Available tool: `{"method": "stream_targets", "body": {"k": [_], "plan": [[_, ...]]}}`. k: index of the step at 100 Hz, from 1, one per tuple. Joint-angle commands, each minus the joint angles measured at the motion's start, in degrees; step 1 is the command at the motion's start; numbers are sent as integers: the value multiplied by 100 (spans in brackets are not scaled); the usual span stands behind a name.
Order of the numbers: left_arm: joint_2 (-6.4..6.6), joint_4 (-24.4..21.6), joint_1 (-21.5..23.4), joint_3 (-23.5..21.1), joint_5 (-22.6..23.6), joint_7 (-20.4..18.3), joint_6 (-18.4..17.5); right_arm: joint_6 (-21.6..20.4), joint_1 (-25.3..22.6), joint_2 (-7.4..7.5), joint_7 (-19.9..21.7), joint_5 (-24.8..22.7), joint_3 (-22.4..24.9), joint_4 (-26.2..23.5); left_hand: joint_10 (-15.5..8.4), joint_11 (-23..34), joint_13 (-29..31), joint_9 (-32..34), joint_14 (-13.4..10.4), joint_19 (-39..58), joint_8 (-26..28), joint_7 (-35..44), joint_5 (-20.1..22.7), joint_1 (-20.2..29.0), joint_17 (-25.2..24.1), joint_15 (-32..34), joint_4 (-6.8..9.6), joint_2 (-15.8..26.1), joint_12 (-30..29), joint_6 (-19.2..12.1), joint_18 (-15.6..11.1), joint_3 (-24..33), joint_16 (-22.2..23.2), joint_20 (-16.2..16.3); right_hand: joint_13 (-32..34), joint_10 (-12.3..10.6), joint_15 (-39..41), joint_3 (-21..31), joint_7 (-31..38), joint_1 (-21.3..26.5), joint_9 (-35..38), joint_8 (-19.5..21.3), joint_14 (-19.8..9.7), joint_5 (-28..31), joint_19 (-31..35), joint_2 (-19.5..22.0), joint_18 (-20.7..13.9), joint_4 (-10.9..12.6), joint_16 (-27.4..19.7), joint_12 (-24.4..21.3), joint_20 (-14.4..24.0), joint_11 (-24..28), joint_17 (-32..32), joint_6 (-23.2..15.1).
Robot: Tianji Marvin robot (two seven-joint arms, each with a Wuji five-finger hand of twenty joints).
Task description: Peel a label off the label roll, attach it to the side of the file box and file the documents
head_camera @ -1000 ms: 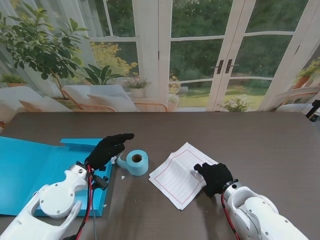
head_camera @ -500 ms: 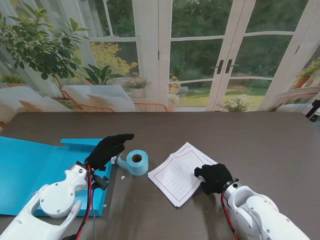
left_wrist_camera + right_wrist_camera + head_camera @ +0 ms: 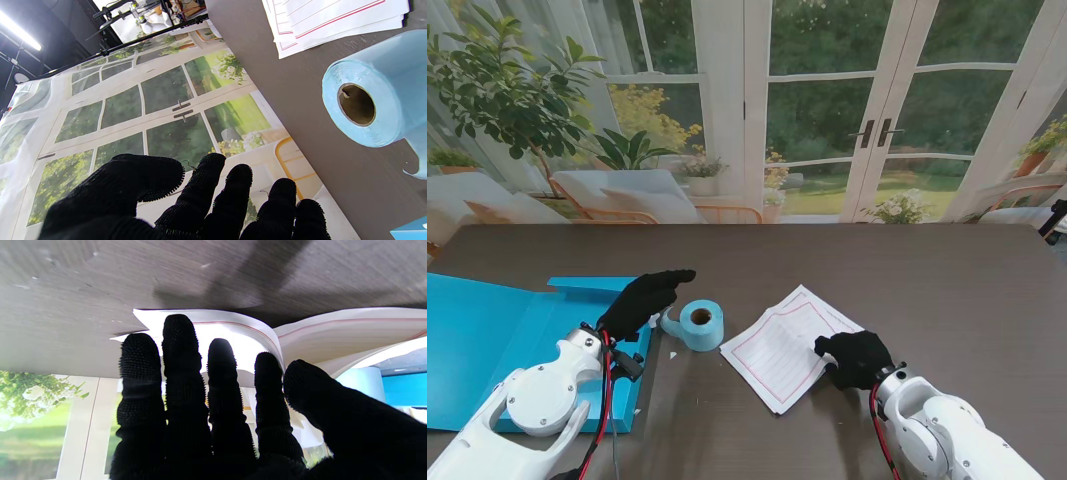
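Observation:
The pale blue label roll stands on its end on the dark table, a loose tail curling toward the open blue file box. My left hand hovers open over the box's right edge, fingers stretched toward the roll without touching it. The white red-lined documents lie right of the roll. My right hand grips their near right corner, fingers flat on the sheets, thumb at the edge, and the stack bows up off the table.
A small white scrap lies on the table near the roll. The box's upright flap stands behind my left hand. A printed backdrop of windows and plants closes the table's far edge.
The right hand has pulled slightly left and nearer to me, sliding and turning the documents toward the roll. The left hand and the roll have stayed put.

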Motion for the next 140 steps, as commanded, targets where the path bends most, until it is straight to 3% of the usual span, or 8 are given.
{"method": "stream_targets", "body": {"k": [1, 29, 80, 98, 113, 117, 131, 140], "plan": [[-4, -35, 23, 1, 0, -113, 34, -54, -72, -39, 41, 42, 25, -60, -44, -79, -70, -202, 13, -120, -26, -100, -60, -152, -134, -29, -241, 181, -33, 10, -197, -98, 15, 10, 166, 0, 25, -57, 248, 160, 174, -31, 100, 95, 169, 98, 113, -138, 65, 4, 14, -55, -1710, -287], [1, -43, 15, 4, 5, -138, 73, -126, -290, -93, 173, 318, 296, -349, -38, -81, -60, -212, 12, -118, -27, -107, -79, -155, -134, -24, -247, 186, -35, 17, -194, -99, 17, 14, 163, 36, 24, -50, 291, 182, 159, -63, 111, 74, 161, 103, 149, -108, 90, 17, 5, -68, -1747, -172], [8, -51, 2, 9, -22, -194, 143, -97, -169, -194, -193, 723, 120, -88, -40, -80, -68, -222, 14, -110, -27, -107, -79, -155, -116, -25, -252, 197, -34, 13, -193, -99, 19, 22, 1056, -86, 171, 481, 1408, 762, 1316, -358, -22, 1087, 470, -965, 251, -532, 193, 69, -45, -223, -1051, -81], [11, -57, 6, 8, -23, -206, 150, 70, -129, -216, -319, 746, 0, -19, -49, -80, -74, -224, 10, -109, -29, -114, -98, -155, -117, -27, -256, 206, -33, 10, -192, -101, 19, 24, 1059, -3, 103, 334, 1411, 713, 1249, -383, 44, 895, 474, -749, 303, -547, 222, 123, -87, -305, -1087, 205], [10, -53, -2, 16, -29, -207, 157, 222, -77, -198, -348, 618, -124, 26, -49, -78, -68, -220, 12, -107, -28, -111, -92, -156, -112, -25, -258, 207, -32, 8, -194, -102, 20, 26, 759, 49, -31, 744, 507, -367, 721, 145, 46, 314, 430, -615, 267, 283, 250, 126, -116, -183, -1277, 698], [12, -49, -6, 19, -31, -213, 156, 254, -59, -199, -339, 622, -154, 47, -45, -78, -66, -219, 6, -108, -27, -108, -84, -156, -114, -24, -258, 209, -32, 14, -195, -102, 20, 26, 685, 60, -28, 698, 155, -481, 607, 816, 52, 196, 411, -496, 256, 655, 230, 63, -110, -148, -1319, 751], [15, -41, -12, 19, -27, -227, 157, 309, -26, -199, -312, 647, -206, 98, -45, -80, -71, -223, 13, -109, -30, -116, -105, -156, -114, -26, -261, 208, -32, 9, -192, -103, 20, 27, 519, 94, -17, 649, 48, -663, 444, 998, 103, 73, 385, -419, 272, 706, 224, 69, -106, -89, -1407, 685], [14, -45, -11, 18, -25, -227, 168, 304, -56, -207, -307, 682, -172, 61, -33, -80, -74, -226, 19, -108, -28, -112, -94, -156, -112, -27, -258, 209, -33, 15, -196, -99, 20, 28, 733, 75, 215, 467, 728, -166, 813, -89, 87, 870, 437, -676, 285, -271, 194, 26, -89, -61, -1278, 302]]}}
